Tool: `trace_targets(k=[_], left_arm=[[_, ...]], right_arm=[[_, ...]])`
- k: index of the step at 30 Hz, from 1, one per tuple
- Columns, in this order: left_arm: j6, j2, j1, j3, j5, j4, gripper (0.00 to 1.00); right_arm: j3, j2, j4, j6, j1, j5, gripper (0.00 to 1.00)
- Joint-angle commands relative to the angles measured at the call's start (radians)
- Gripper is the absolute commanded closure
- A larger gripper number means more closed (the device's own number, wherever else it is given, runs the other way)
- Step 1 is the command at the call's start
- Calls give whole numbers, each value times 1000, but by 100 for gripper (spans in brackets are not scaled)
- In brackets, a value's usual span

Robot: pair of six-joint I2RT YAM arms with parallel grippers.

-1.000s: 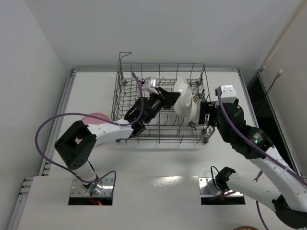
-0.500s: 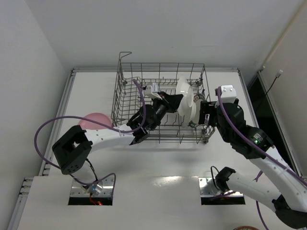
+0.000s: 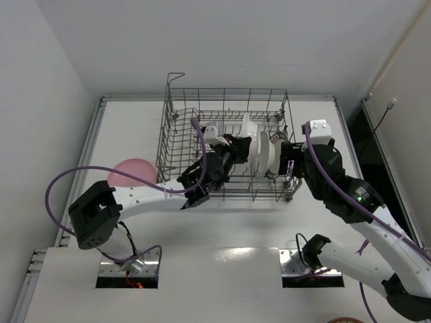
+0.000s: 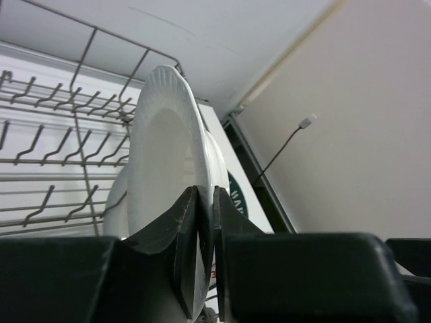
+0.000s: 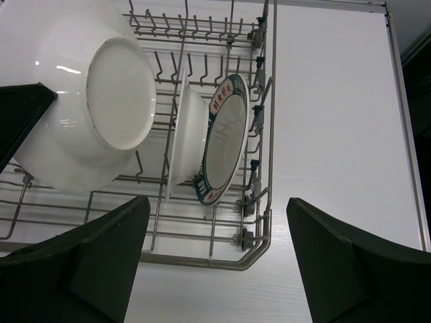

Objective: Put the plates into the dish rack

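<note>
My left gripper (image 3: 238, 149) is shut on the rim of a white plate (image 3: 246, 136) and holds it nearly upright over the tines inside the grey wire dish rack (image 3: 174, 131). In the left wrist view the plate (image 4: 165, 155) stands edge-on between my fingers (image 4: 185, 235). A second white plate (image 5: 180, 134) and the teal-rimmed plate (image 5: 225, 138) stand in the rack's right end. The held plate (image 5: 101, 114) shows left of them. My right gripper (image 3: 286, 161) is open and empty above the rack's right front corner (image 5: 259, 232). The pink plate (image 3: 133, 171) lies on the table left of the rack.
The rack stands at the back middle of the white table (image 3: 222, 229). A purple cable (image 3: 74, 176) loops from my left arm over the table's left side. The table's right edge (image 3: 347, 128) borders a dark gap.
My left gripper has swung the white plate from tilted to nearly upright and moved it a little sideways in the rack beside the standing plates. The left arm shifted, uncovering more of the pink plate. The right arm is still.
</note>
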State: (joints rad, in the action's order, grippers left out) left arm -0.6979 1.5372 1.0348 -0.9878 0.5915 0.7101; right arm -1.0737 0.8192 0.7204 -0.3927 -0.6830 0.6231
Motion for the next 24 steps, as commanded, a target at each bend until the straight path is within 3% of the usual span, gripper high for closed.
trace_targets(k=[1, 15, 24], left_arm=[[-31, -36, 14, -35, 70, 88, 100], [-109, 86, 14, -75, -4, 85, 100], [-186, 159, 14, -221, 65, -211, 97]], right_arm=[[4, 5, -13, 2, 2, -11, 19], [14, -32, -4, 2, 2, 7, 19], [14, -32, -4, 2, 2, 7, 19]])
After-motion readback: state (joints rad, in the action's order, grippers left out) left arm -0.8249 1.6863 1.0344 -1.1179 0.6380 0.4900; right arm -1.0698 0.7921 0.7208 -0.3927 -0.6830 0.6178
